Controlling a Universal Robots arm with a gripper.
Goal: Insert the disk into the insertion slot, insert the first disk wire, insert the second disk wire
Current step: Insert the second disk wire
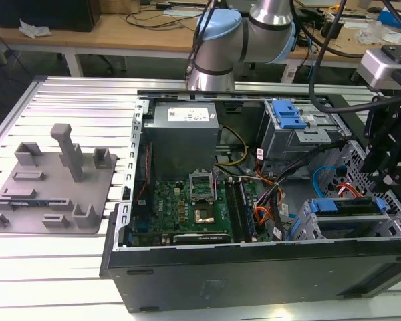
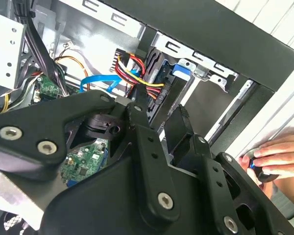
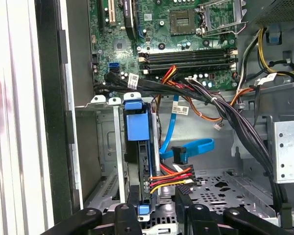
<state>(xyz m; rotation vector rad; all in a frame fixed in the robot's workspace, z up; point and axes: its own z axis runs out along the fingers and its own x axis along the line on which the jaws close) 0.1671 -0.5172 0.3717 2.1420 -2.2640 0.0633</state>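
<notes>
Disk (image 3: pixel 137 142) in its blue carrier sits upright inside the insertion slot (image 3: pixel 105 147) of the drive cage, with the red-yellow-black power wires (image 3: pixel 171 176) plugged at its edge and the blue data cable (image 3: pixel 193 147) just beside. Gripper (image 3: pixel 157 210) hovers right at the disk's end, fingers (image 3: pixel 183 196) spread apart and grasping nothing. A person's hand (image 2: pixel 277 159) rests at the case's edge in the second wrist view.

Blue-framed disk (image 3: pixel 138 147) seated on edge inside grey sheet-metal insertion slot (image 3: pixel 105 147), lower centre of first wrist view; red, yellow and black wires plugged into its end.
</notes>
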